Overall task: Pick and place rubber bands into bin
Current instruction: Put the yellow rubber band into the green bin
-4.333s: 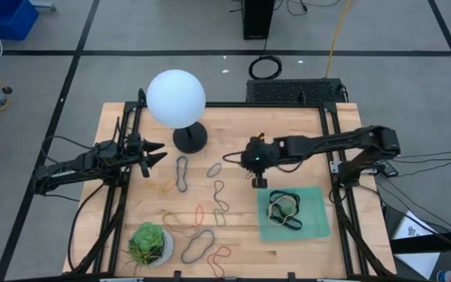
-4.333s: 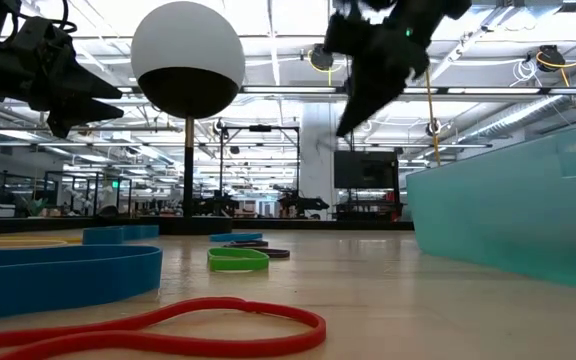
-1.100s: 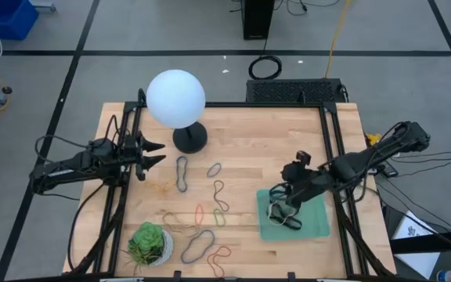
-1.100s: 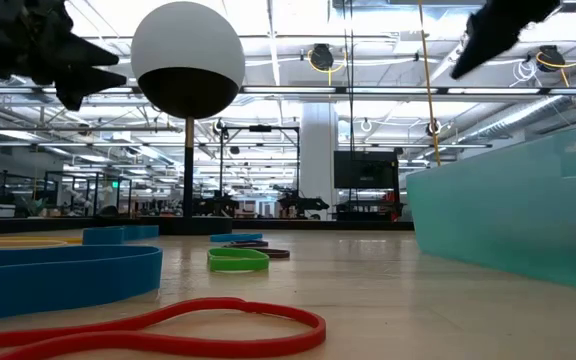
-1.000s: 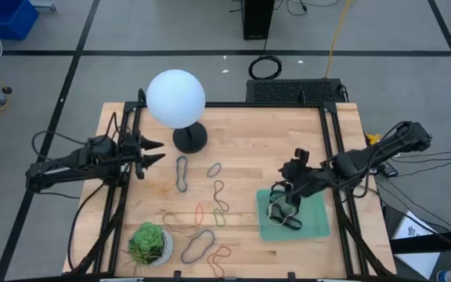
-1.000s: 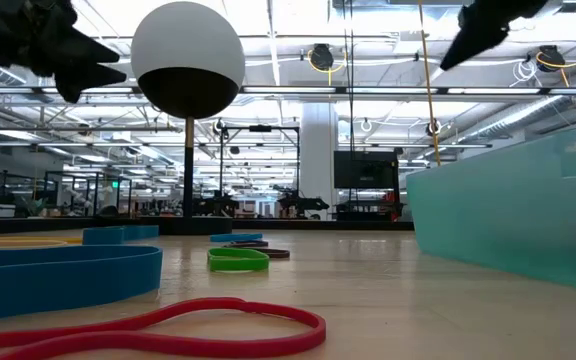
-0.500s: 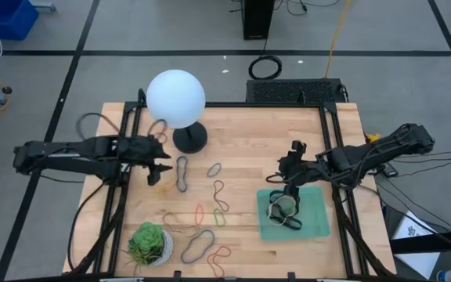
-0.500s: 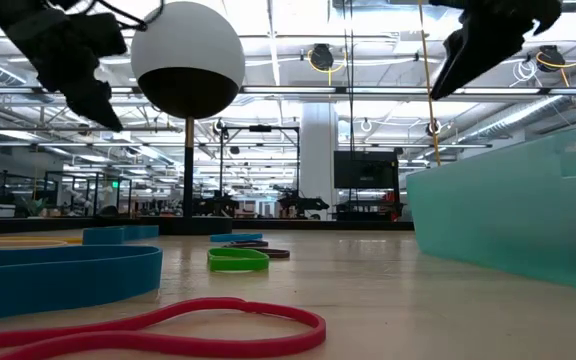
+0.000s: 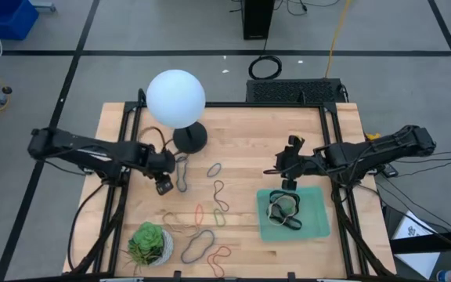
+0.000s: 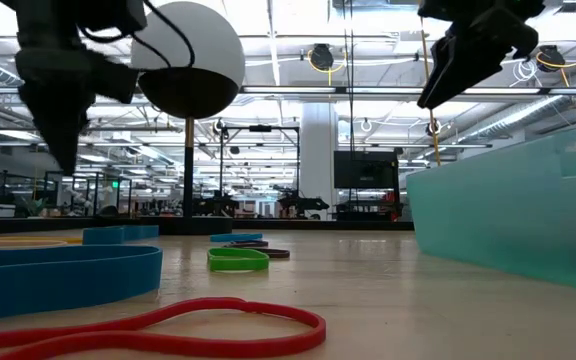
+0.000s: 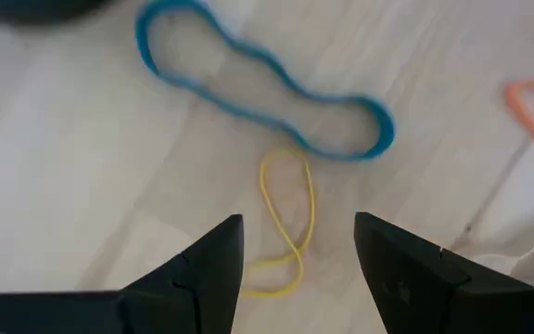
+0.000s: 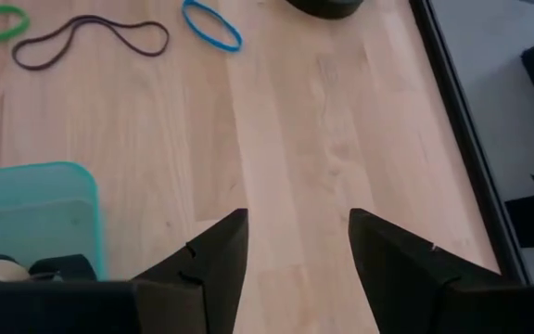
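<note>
Left end effector (image 11: 297, 255): open, empty, poised over thin yellow rubber band (image 11: 286, 223) lying flat on tabletop (image 9: 241, 137), beside blue band (image 11: 258, 88). Advice: descend vertically, straddle one strand, pinch against wood.
Right end effector (image 12: 290, 246): open, empty, beside bin (image 9: 315, 223).

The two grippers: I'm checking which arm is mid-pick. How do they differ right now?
The left gripper points down over a yellow rubber band lying between its open jaws; the right gripper sits at the bin edge over bare table. Both are open and empty.
</note>
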`<state>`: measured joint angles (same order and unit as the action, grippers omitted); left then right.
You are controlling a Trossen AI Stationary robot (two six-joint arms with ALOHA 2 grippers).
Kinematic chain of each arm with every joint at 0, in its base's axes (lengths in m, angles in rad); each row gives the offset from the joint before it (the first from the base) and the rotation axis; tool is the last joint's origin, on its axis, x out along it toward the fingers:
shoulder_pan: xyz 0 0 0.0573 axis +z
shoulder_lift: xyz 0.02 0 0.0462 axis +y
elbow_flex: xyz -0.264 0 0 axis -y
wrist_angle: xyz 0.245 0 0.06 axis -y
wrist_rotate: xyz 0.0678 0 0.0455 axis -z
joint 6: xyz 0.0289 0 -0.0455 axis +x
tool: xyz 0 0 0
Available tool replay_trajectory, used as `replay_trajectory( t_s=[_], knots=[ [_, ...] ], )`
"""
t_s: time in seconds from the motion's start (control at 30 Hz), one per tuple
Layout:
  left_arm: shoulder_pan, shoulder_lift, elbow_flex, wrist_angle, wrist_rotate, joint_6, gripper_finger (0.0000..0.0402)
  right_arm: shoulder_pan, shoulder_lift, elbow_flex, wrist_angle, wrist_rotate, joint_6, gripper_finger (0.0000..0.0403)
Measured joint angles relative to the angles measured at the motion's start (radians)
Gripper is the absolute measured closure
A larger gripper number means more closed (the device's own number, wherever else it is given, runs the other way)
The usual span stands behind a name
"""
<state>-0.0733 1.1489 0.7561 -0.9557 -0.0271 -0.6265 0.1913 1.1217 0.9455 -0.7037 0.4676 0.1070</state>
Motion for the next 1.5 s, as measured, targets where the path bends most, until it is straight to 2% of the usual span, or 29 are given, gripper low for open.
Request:
replay_trajectory(
  t_s=[0.3, 0.53, 0.67, 0.8, 1.13, 1.5],
  knots=[
    [-0.056, 0.15, -0.033, -0.009, 0.02, -0.148, 0.019, -0.009, 0.0, 0.0, 0.009, 0.0, -0.018, 0.0223],
    [-0.108, 0.161, -0.033, 0.057, 0.013, -0.122, 0.019, -0.009, 0.0, 0.0, 0.03, -0.027, -0.016, 0.0223],
    [-0.127, 0.161, -0.033, 0.051, 0.0, -0.155, 0.019, -0.009, 0.0, 0.0, 0.057, -0.076, -0.019, 0.0223],
    [-0.14, 0.163, -0.035, 0.051, -0.01, -0.178, 0.019, -0.008, 0.0, 0.0, 0.069, -0.08, -0.022, 0.0226],
    [-0.145, 0.303, -0.035, 0.072, 0.001, -0.19, 0.019, -0.008, 0.0, 0.0, 0.087, -0.08, -0.022, 0.0227],
    [-0.138, 0.368, -0.032, 0.09, 0.018, -0.182, 0.019, -0.008, 0.0, 0.0, 0.087, -0.081, -0.022, 0.023]
  ],
)
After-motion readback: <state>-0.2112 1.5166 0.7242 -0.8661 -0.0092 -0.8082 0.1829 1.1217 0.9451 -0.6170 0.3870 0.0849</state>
